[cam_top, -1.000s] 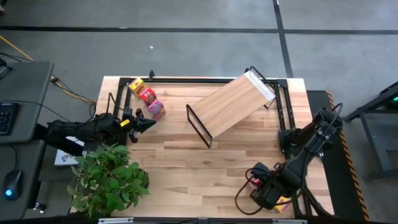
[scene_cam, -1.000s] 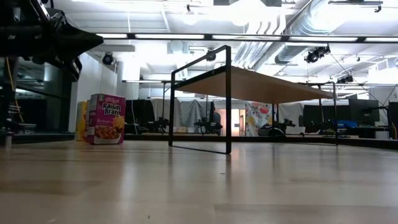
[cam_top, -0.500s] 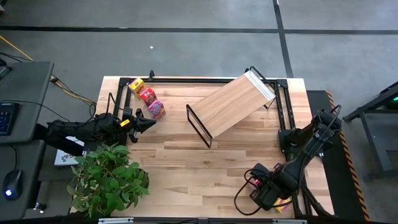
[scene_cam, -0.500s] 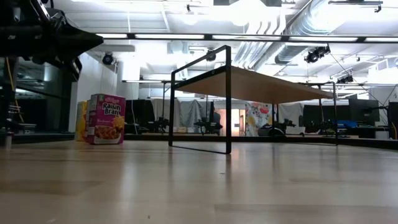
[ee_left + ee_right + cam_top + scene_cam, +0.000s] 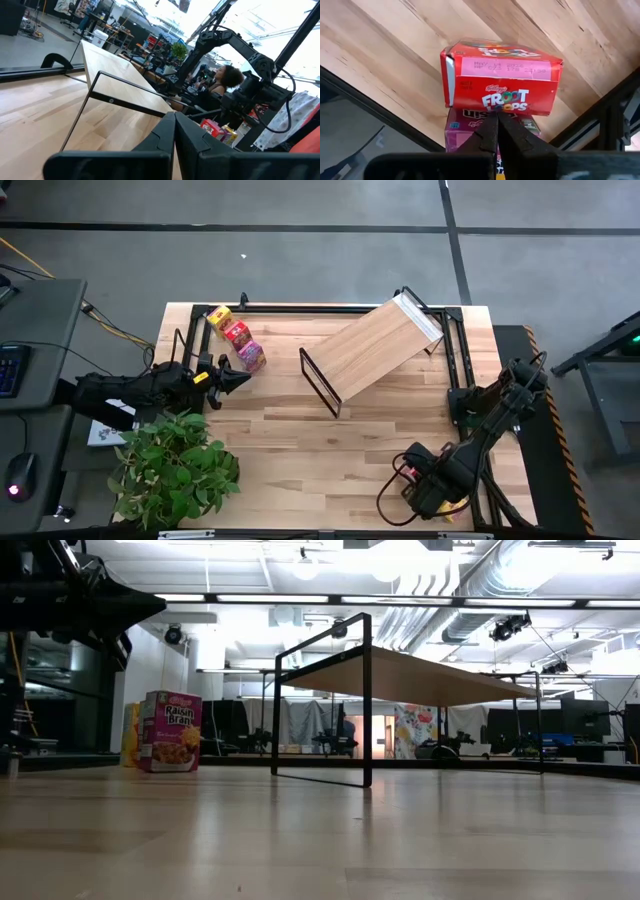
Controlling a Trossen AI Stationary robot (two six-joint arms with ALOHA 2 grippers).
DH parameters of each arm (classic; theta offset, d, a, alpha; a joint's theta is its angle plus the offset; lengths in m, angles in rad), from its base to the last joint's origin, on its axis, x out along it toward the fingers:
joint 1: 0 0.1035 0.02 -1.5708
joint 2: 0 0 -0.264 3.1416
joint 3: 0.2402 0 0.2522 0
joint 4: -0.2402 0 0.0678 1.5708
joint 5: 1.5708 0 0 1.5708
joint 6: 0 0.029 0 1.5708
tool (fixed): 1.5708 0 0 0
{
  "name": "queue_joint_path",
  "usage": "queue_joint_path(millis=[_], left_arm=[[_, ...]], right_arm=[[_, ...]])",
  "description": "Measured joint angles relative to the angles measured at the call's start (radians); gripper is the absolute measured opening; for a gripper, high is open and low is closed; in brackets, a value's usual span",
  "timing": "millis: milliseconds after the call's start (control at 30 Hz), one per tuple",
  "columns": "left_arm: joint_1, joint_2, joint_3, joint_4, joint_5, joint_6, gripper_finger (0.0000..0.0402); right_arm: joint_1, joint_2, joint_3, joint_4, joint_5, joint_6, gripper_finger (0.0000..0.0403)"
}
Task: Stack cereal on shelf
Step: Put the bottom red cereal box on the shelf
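Right gripper (image 5: 495, 131) at the near right corner of the table (image 5: 300, 450), fingers pressed fully together, nothing between them. Its tip points at a red Froot Loops box (image 5: 502, 82); whether the tips touch the box cannot be told from the wrist view. A pink-magenta box (image 5: 465, 129) lies just behind and partly under the fingers, touching the red one. Judgement: with the jaws closed on nothing, this reads as lining up on, or nudging, the red box rather than a grasp; the fingers would need to open before any pick.

Left gripper (image 5: 232, 379) near the left edge, also closed and empty, pointing across the table toward the shelf (image 5: 372, 352). It appears to be waiting.

The shelf sits diagonally toward the far right of the table, board top bare, no cereal on it yet. Its black wire end faces the table centre, leaving the long side reachable from both arms.

A second group of cereal stands at the far left: a yellow box (image 5: 219, 314), a red box (image 5: 236, 333) and a pink one (image 5: 251, 356) in a short line, touching or nearly so. In the low view the Raisin Bran box (image 5: 170, 731) stands upright, well left of the shelf frame.

Potted plant (image 5: 175, 465) occupies the near left corner, clear of both work areas.

Task state, judged: no box stacked so far.
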Motion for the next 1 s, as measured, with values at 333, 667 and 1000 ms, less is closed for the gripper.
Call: queue_joint_path(millis=[333,667,1000], left_arm=[[0.0,0.0,0.0,0.0,0.0,0.0,0.0001],[0.0,0.0,0.0,0.0,0.0,0.0,0.0001],[0.0,0.0,0.0,0.0,0.0,0.0,0.0001]], right_arm=[[0.0,0.006,0.0,-0.003,-0.004,0.037,0.0],[0.0,0.036,0.0,-0.003,-0.03,0.053,0.0],[-0.002,0.036,0.0,-0.044,0.01,0.11,0.0]])
